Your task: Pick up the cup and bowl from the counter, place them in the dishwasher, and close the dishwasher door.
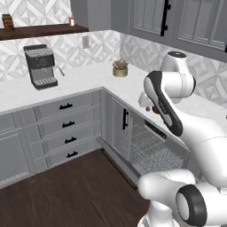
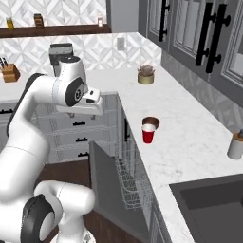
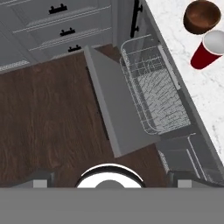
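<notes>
The cup [image 2: 148, 133] and the bowl [image 2: 151, 122] stand touching on the table [image 2: 190, 137], near its front edge. The gripper [image 2: 93, 105] hovers over the open dishwasher door [image 3: 116, 109], fingers released and empty. Both items lie to the arm's right, across the pulled-out rack [image 3: 153, 94]. The cup stands upright, nearer than the bowl.

The white arm [image 2: 52, 95] folds high, its gripper [image 2: 93, 102] pointing down, jaws seemingly spread wide and empty.

even soft light, faint shadows, slightly blurry
</notes>
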